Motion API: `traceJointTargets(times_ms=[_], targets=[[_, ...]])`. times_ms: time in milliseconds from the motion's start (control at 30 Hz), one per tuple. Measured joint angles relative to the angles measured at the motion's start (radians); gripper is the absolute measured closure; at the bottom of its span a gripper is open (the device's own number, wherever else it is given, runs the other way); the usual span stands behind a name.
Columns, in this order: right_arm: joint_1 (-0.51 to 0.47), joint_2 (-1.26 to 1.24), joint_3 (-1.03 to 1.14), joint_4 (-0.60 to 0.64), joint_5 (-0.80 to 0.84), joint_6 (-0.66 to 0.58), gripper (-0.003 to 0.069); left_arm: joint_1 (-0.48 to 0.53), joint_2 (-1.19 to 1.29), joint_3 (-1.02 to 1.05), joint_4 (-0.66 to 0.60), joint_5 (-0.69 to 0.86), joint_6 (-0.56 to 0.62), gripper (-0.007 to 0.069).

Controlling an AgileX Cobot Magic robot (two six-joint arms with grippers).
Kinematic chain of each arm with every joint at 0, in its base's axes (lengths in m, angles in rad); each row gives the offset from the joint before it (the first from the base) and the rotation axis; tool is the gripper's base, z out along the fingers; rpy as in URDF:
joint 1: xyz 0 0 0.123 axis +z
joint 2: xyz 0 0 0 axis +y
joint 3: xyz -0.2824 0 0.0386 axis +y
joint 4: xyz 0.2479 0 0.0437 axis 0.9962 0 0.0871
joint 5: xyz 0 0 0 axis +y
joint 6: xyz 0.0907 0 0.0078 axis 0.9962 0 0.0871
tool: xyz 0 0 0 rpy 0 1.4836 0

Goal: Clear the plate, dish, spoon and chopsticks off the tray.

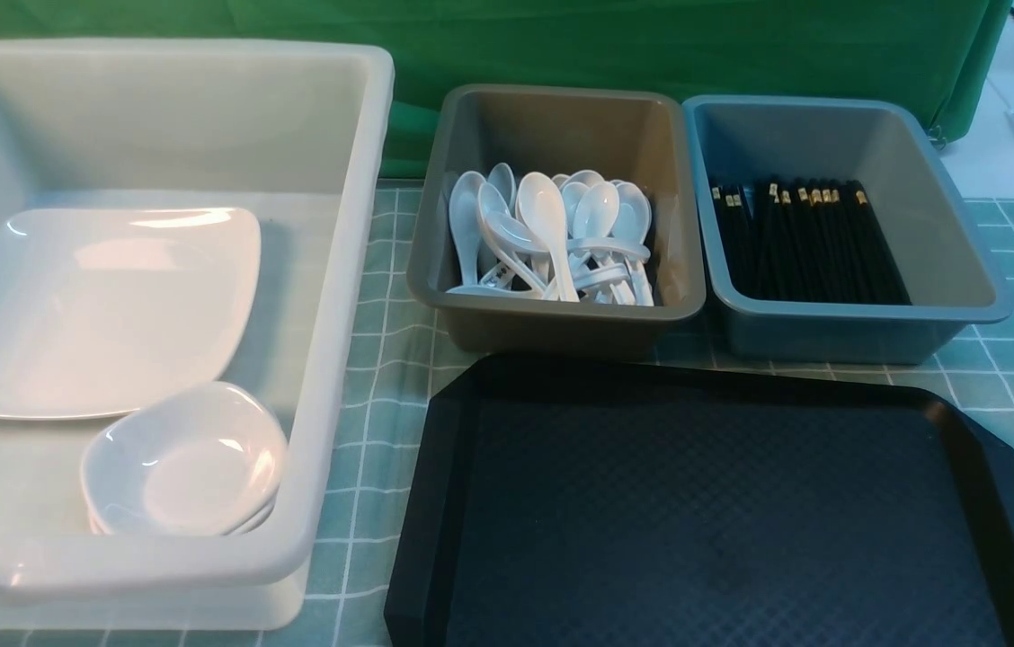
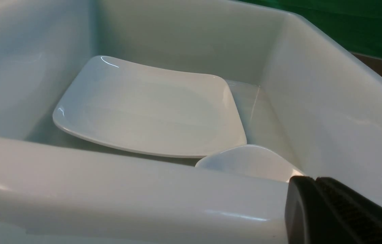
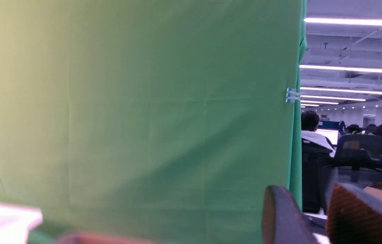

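tray (image 1: 723, 521): bare, 5 o'clock of front view
plate (image 1: 93, 310): in white tub (image 1: 341, 296), 9 o'clock; dish (image 1: 188, 463) just beside
spoons (image 1: 552, 238): grey tub, 12 o'clock
chopsticks (image 1: 808, 243): blue tub, 1 o'clock
left tool (image 2: 343, 213): by tub rim, shut, nothing seen held
right tool (image 3: 313, 217): raised, slightly parted, empty
risk: left tool could clip tub rim when moving

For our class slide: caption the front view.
Black tray bare; plate in white tub.

The tray (image 1: 714, 512) runs off the front view's bottom edge. Only one finger of the left gripper (image 2: 343, 210) shows, but it is shut. The tub (image 2: 126, 200) rim hides most of the dish (image 2: 248, 161) in the left wrist view.
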State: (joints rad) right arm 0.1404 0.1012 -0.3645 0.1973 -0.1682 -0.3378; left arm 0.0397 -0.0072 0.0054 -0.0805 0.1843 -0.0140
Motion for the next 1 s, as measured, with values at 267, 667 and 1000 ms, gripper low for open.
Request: traceJointTargets(times_ms=[267, 667, 1000], targets=[[-0.001, 0.006, 0.142, -0.197, 0.168, 0.03, 0.0414, 0.0, 0.0, 0.0, 0.0, 0.0, 0.0, 0.0608], [-0.134, -0.1, 0.373, -0.269, 0.378, 0.196, 0.0414, 0.0, 0.0, 0.0, 0.0, 0.001, 0.0, 0.0607], [-0.137, -0.099, 0.373, -0.272, 0.385, 0.217, 0.0414, 0.0, 0.0, 0.0, 0.0, 0.0, 0.0, 0.0607]])
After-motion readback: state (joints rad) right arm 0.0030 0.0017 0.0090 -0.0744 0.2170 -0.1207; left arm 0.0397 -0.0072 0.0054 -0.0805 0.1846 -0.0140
